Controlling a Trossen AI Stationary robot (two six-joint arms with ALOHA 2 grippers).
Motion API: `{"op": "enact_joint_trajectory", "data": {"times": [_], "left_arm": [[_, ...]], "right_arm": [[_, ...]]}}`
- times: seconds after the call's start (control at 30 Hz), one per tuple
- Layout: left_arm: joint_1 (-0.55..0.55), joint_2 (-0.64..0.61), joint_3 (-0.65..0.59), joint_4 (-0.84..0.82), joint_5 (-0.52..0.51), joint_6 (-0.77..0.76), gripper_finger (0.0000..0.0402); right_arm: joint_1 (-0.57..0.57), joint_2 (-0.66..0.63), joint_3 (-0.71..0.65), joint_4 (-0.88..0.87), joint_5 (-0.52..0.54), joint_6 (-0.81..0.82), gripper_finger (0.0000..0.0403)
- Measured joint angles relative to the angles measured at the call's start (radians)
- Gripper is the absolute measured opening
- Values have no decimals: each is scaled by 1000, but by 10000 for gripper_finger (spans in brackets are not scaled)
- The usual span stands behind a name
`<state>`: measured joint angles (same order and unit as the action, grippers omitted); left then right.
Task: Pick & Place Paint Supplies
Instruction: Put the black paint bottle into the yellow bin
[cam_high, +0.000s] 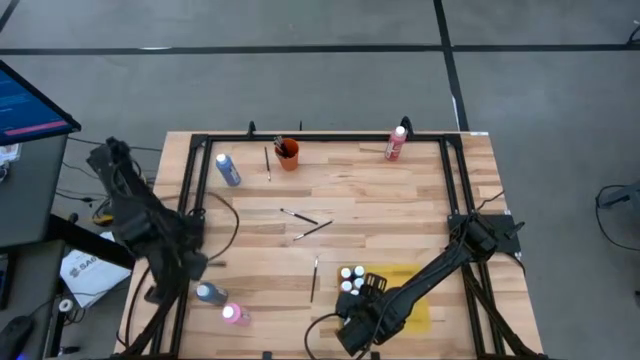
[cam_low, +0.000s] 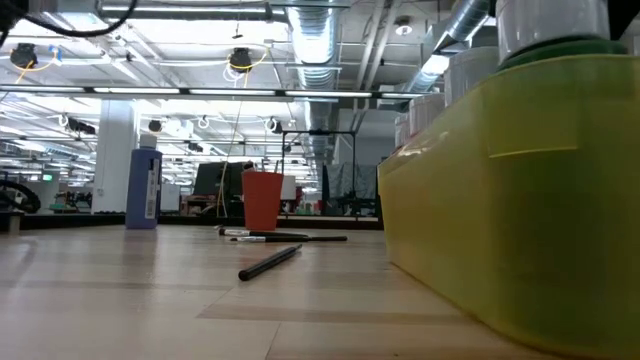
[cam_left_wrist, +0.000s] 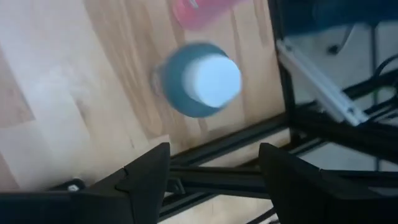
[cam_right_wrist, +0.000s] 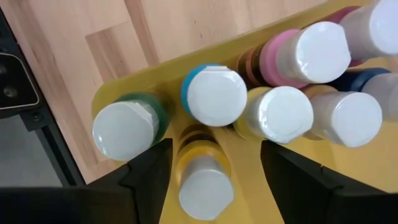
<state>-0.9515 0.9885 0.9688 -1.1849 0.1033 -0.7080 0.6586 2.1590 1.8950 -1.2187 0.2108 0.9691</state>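
Right pincer (cam_right_wrist: 211, 171) open above yellow tray (cam_right_wrist: 261, 168)

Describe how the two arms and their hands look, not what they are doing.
Both arms are dark, nearly black, jointed links. The left arm has black cables trailing beside it. The right arm is a slim, straight dark link. Each hand, left hand and right hand, has two flat, angular black fingers.

Yellow tray (cam_high: 415, 310), orange cup (cam_high: 289, 155), white-capped blue bottle (cam_high: 227, 169), pink bottle (cam_high: 235, 314), red bottle (cam_high: 396, 143)
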Motion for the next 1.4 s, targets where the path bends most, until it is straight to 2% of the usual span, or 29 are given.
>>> {"op": "enact_joint_trajectory", "data": {"times": [0.1,0.27,0.43,0.73,1.17,1.4], "left_arm": [[-80,65,0,4,-43,-33,237],[-167,119,0,5,-181,-131,237],[-187,108,0,24,-264,-213,237],[-187,99,0,61,-382,-209,237],[-187,168,0,102,-383,-152,235],[-187,171,0,104,-381,-162,188]], "right_arm": [[0,0,0,0,1,0,239],[0,0,0,0,1,0,239],[0,0,0,0,1,0,239],[0,0,0,0,1,23,239],[2,0,0,3,1,45,239],[2,0,0,3,1,45,239]]}}
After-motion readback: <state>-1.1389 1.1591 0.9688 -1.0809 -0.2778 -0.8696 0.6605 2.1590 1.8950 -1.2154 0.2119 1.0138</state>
